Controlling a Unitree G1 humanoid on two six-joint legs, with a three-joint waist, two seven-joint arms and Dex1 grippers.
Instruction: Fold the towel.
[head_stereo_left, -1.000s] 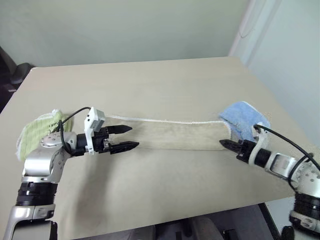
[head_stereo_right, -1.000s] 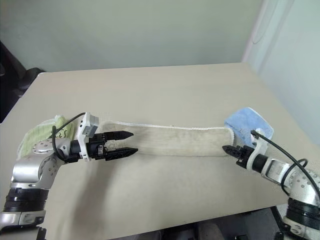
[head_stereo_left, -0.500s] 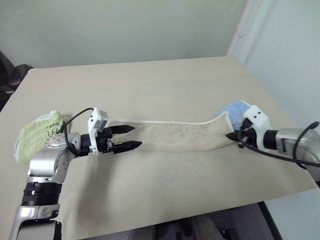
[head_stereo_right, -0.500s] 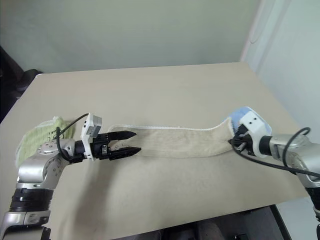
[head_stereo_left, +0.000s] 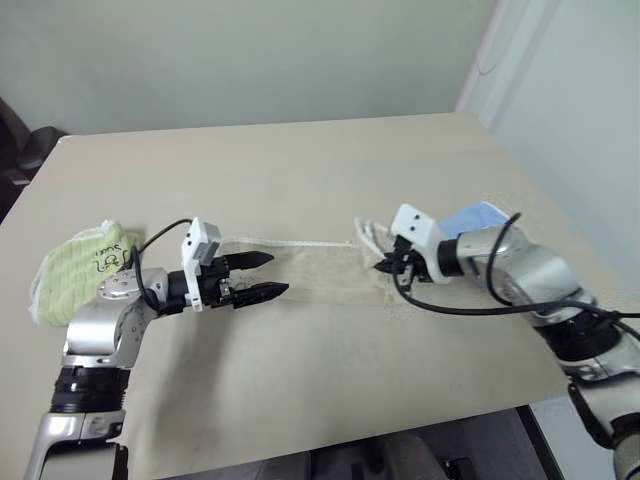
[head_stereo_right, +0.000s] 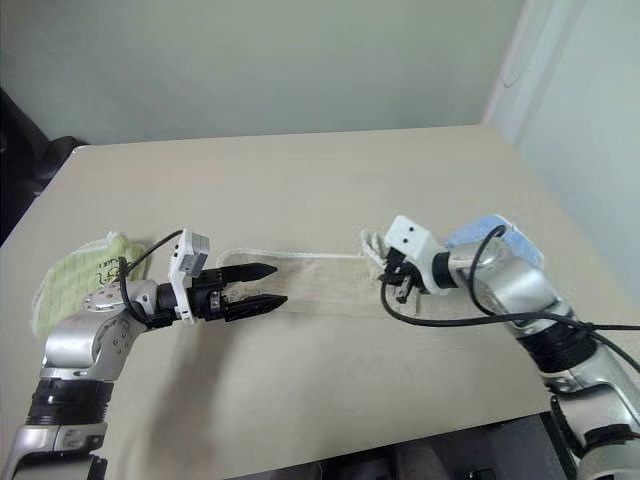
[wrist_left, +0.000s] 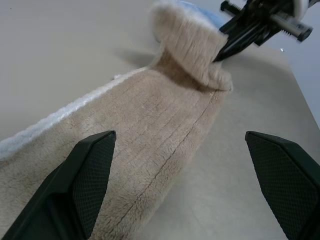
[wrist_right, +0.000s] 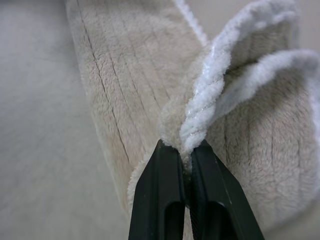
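The beige towel (head_stereo_left: 320, 272) lies as a long strip across the middle of the table. Its right end is lifted and carried back over the strip, standing up in a bunched fold with the white corded edge (wrist_right: 210, 85) showing. My right gripper (head_stereo_left: 386, 267) is shut on that edge, the cord pinched between its black fingertips (wrist_right: 165, 165). My left gripper (head_stereo_left: 277, 273) hovers open over the towel's left end, pointing along the strip, with nothing between its fingers (wrist_left: 92, 170). The left wrist view looks down the towel (wrist_left: 150, 130) to the raised fold and the right gripper (wrist_left: 222, 52).
A small green folded cloth (head_stereo_left: 75, 265) with black writing lies at the table's left edge. Behind my right arm, near the right edge, lies a small light-blue cloth (head_stereo_left: 475, 217). The table's front edge (head_stereo_left: 330, 440) runs close below both arms.
My right gripper has carried the towel's right end leftward over the strip, rolling its wrist, so the towel is shorter and doubled there. The blue cloth is uncovered. The left gripper stayed put.
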